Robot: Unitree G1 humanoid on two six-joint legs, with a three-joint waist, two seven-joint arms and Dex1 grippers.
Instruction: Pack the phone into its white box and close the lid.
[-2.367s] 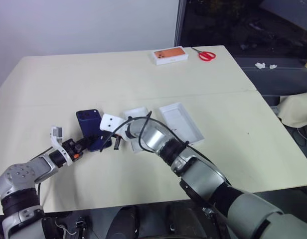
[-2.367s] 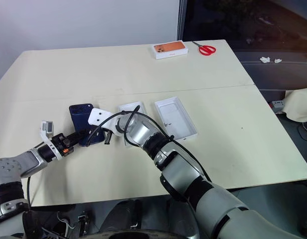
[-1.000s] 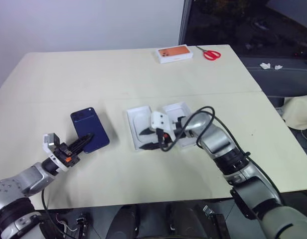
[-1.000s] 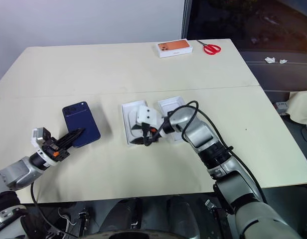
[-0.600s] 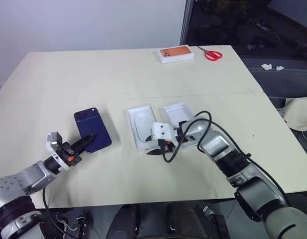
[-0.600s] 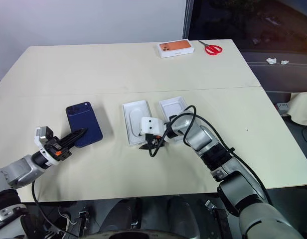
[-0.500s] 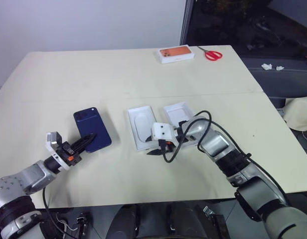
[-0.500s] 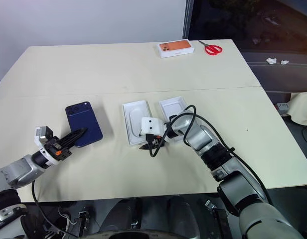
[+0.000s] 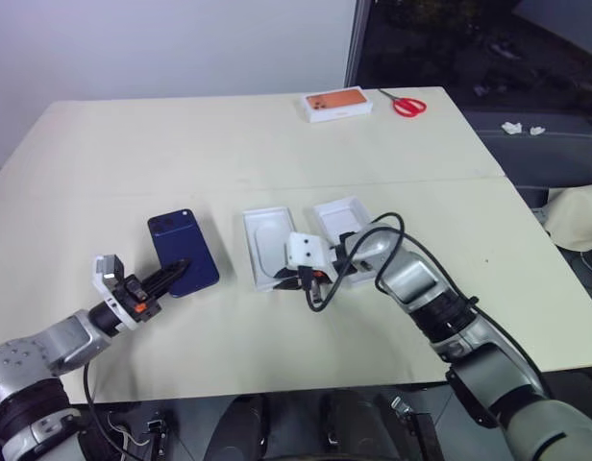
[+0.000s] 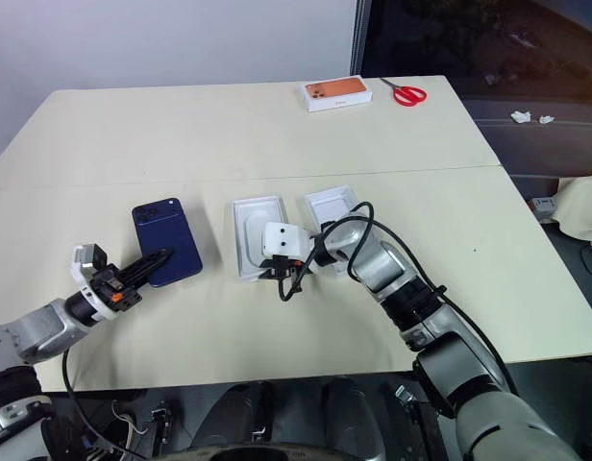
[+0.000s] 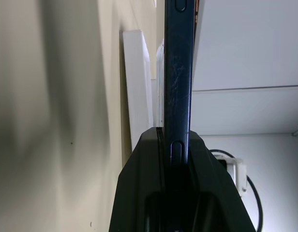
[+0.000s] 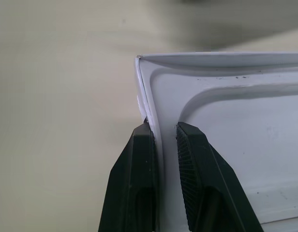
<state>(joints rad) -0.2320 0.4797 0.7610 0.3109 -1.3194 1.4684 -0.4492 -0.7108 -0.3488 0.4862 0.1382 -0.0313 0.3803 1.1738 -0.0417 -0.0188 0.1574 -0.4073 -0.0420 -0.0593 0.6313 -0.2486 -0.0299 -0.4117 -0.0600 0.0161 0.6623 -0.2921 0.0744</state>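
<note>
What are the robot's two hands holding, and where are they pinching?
Left gripper pinches the phone at its near edge. Right gripper pinches the white moulded insert by its rim.

Left arm: extended low from the near left, forearm angled forward and toward the right. Left gripper: black fingers held roughly level, clamped flat on the near edge of the phone; in the left wrist view the phone's thin edge is seen pinched between the two pads.

Right arm: reached across from the near right, elbow bent, wrist turned toward the left, a black cable looped over the wrist. Right gripper: tilted downward, its ribbed fingers set either side of the corner wall of the white box, nearly closed on it.
</note>
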